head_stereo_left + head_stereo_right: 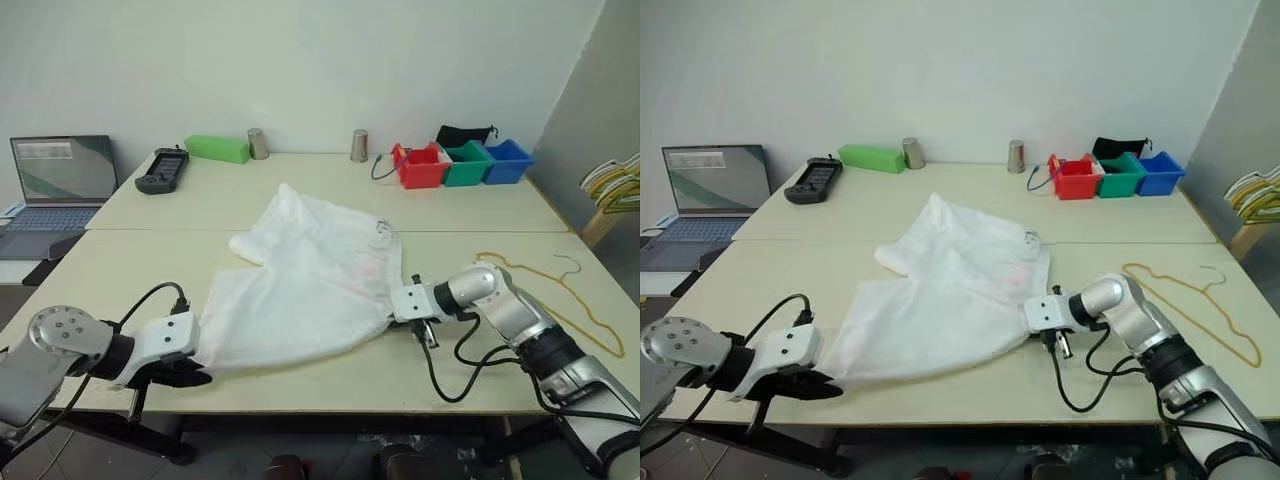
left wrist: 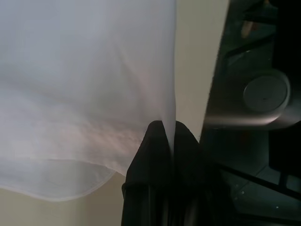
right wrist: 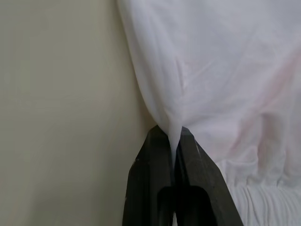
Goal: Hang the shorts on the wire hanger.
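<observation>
While the shorts (image 1: 300, 290) are lying spread across the middle of the tabletop (image 1: 150, 240), the robot is pinching them at both near corners: the left gripper (image 1: 190, 376) is clamped on the near-left corner at the front edge of the tabletop, and the right gripper (image 1: 400, 305) is clamped on the near-right corner, with a gathered, elastic-looking band just beside its fingers (image 3: 150, 188). Each wrist view is showing black fingers closed tight with a thin fold of cloth squeezed between them. The wire hanger (image 1: 555, 290) is resting flat on the right side of the tabletop, well apart from the cloth and beyond the right arm, untouched. Judging by the wrinkles and the way the fabric is draping and bunching at each pinch, the garment is looking light, limp and thin, likely to sag in the middle when lifted and to slip from a shallow grip. Holding by the gathered band, where the cloth is thicker, is seeming the surer purchase, while the thin, springy wire is probably shifting easily when nudged
</observation>
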Motion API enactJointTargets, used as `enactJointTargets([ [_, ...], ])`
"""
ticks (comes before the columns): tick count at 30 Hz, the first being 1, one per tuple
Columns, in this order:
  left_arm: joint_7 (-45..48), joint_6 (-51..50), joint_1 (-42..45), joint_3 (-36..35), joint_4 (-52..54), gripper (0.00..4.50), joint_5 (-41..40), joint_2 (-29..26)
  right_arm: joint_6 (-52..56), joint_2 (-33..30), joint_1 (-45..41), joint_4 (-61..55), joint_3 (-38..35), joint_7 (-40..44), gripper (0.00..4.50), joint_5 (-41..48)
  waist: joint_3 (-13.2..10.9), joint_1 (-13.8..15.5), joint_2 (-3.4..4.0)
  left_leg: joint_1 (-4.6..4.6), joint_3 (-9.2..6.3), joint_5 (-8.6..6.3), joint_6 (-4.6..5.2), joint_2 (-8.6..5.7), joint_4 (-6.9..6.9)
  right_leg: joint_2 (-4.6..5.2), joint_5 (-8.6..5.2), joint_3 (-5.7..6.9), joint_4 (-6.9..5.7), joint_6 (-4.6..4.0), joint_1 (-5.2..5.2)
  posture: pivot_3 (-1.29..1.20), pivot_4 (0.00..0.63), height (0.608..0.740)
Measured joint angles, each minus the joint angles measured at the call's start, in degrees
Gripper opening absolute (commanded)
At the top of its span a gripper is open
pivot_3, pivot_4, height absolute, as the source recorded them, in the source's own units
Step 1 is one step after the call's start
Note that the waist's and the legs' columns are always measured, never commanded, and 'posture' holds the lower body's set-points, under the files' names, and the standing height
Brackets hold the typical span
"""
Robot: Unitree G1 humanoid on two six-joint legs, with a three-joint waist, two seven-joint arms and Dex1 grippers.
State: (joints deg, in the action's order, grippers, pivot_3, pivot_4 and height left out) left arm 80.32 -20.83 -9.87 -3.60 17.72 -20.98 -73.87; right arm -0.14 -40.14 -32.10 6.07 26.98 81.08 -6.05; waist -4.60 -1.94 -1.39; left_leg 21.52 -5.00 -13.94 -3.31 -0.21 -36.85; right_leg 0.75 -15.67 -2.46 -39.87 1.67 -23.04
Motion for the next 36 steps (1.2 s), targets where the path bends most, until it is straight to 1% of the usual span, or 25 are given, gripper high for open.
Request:
enactJointTargets([
  [1, 1.95, -1.05, -1.72, -0.86, 2.52, 0.01, -1.76, -0.79, 1.36, -2.94, 1.40, -3.19, -0.01, 2.99, 0.00, 1.50, 0.01, 0.13, 0.00, -0.03, 0.06, -0.05, 0.09, -0.01, 0.00, 0.04, -0.05, -0.03, 0.01, 0.04, 0.02, 0.04, 0.024, 0.740],
  [3, 2.99, -1.01, -1.99, -1.07, 4.07, 0.01, -2.33, -0.84, 4.02, -4.87, 2.79, -7.02, -0.24, 4.73, 0.00, 3.28, -0.01, 0.27, 0.02, -0.30, 0.08, -0.07, 0.13, 0.01, 0.02, 0.02, -0.10, -0.01, 0.02, 0.00, 0.29, 0.04, 0.023, 0.740],
  [5, 2.63, 0.01, -0.93, -0.53, 3.12, 0.01, -1.04, -0.53, 6.05, -4.77, 4.49, -9.40, -0.36, 4.60, 0.00, 3.98, -0.01, 0.24, 0.01, -1.00, 0.11, -0.27, 0.44, 0.11, 0.08, -0.10, -0.29, 0.00, 0.16, -0.23, 0.96, 0.03, 0.023, 0.740],
  [6, 2.30, 1.02, 0.17, -0.07, 1.80, 0.01, 0.26, -0.24, 6.61, -4.58, 5.42, -9.75, -0.34, 3.92, 0.00, 3.93, -0.01, 0.15, 0.01, -1.14, 0.17, -0.33, 0.52, 0.16, 0.08, -0.13, -0.48, -0.03, 0.16, -0.56, 1.05, 0.03, 0.023, 0.740],
  [10, 2.32, 2.83, 1.49, 2.24, -0.77, 0.01, 2.83, 0.44, 8.55, -4.53, 7.11, -10.36, -0.30, 2.63, 0.00, 3.87, -0.02, 0.08, 0.03, -1.12, 0.29, -0.38, 0.51, 0.26, 0.10, -0.22, -0.47, -0.10, 0.18, -0.54, 1.01, 0.03, 0.023, 0.740],
  [13, 2.91, 4.14, 1.62, 3.36, -1.68, 0.01, 3.78, 0.49, 10.40, -4.55, 7.99, -12.32, -0.32, 2.25, 0.00, 3.94, -0.01, 0.19, 0.01, -1.07, 0.29, -0.46, 0.51, 0.46, 0.09, -0.40, -0.32, -0.07, 0.28, -0.29, 1.00, 0.02, 0.026, 0.740],
  [16, 3.28, 5.33, 2.94, 3.93, -2.62, 0.01, 4.65, 0.49, 13.54, -4.67, 9.59, -15.47, -0.36, 1.93, 0.00, 4.76, -0.01, 0.19, 0.02, -1.05, 0.30, -0.52, 0.43, 0.69, 0.07, -0.62, -0.31, -0.05, 0.35, -0.30, 0.99, 0.01, 0.029, 0.740],
  [21, 4.19, 6.57, 5.46, 5.40, -4.14, 0.01, 5.70, 0.87, 16.31, -5.64, 11.22, -18.83, -0.34, 2.10, 0.00, 5.19, -0.05, 0.15, 0.08, -1.07, 0.33, -0.53, 0.42, 0.74, 0.07, -0.69, -0.35, -0.06, 0.35, -0.37, 0.99, 0.00, 0.032, 0.740],
  [22, 4.24, 6.70, 6.13, 5.90, -4.42, 0.01, 5.94, 1.23, 16.96, -5.72, 11.29, -19.26, -0.34, 2.11, 0.00, 5.20, -0.05, 0.14, 0.08, -1.08, 0.34, -0.53, 0.42, 0.75, 0.07, -0.69, -0.46, -0.07, 0.35, -0.56, 0.98, 0.00, 0.033, 0.740],
  [36, 6.15, 9.24, 12.07, 9.19, -8.74, 0.01, 8.05, 2.64, 22.07, -7.72, 13.59, -24.00, 0.26, 2.75, 0.00, 7.57, -0.14, 0.05, 0.15, -1.07, 0.36, -0.56, 0.39, 0.79, 0.07, -0.73, -0.48, -0.08, 0.37, -0.58, 0.95, -0.02, 0.035, 0.740],
])
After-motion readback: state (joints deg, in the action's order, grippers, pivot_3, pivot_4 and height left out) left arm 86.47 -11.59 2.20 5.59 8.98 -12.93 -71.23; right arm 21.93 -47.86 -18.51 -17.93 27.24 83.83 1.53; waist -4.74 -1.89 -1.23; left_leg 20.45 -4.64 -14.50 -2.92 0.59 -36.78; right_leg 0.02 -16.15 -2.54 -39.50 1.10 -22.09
